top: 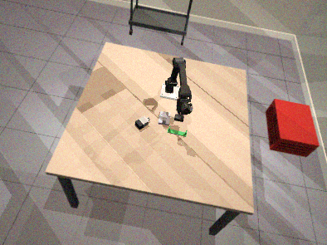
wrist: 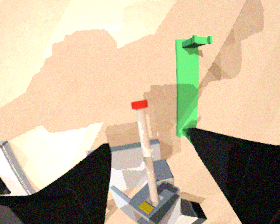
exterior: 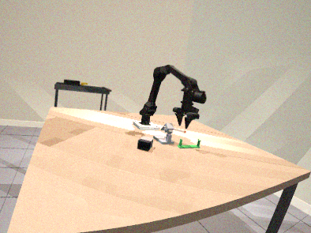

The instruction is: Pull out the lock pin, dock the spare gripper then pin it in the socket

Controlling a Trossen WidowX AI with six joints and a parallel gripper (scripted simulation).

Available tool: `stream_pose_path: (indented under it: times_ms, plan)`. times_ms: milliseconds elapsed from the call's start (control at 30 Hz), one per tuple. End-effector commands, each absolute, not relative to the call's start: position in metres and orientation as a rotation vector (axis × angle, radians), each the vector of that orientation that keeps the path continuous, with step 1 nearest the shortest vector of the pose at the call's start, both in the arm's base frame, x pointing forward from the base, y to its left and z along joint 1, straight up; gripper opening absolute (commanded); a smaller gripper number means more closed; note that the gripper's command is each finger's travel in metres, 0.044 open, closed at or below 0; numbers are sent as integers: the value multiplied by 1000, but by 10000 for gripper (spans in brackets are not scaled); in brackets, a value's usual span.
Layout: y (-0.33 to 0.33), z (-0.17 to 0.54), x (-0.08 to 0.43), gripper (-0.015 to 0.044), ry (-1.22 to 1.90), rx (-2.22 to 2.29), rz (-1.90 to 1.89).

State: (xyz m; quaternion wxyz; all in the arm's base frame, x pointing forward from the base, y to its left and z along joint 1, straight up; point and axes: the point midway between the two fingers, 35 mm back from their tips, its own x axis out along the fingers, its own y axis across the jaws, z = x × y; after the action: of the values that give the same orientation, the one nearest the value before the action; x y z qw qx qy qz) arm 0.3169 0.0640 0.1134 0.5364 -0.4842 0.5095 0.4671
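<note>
The lock pin, a pale rod with a red head, sticks out of the socket of the grey mount. Its inner end is at the socket, beside a yellow patch in the wrist view. My gripper is open and points down above the pin's outer part. The pin shows between the fingers in the wrist view, with nothing gripped. The spare gripper, a black and white block, lies on the table on the mount's other side from the pin head.
A green holder with two upright ends stands near the pin's head side. The arm's white base plate is behind the mount. A red crate and a dark shelf stand away from the table.
</note>
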Motion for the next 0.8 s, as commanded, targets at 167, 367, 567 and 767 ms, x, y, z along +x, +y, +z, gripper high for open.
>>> stream_pose_path:
  times_ms: [167, 367, 567, 767]
  plan:
    - [65, 96, 316, 300, 1221, -1150, 1125]
    - [65, 86, 316, 300, 1221, -1150, 1125]
    - [65, 76, 316, 300, 1221, -1150, 1125]
    - [65, 67, 316, 300, 1221, -1150, 1125]
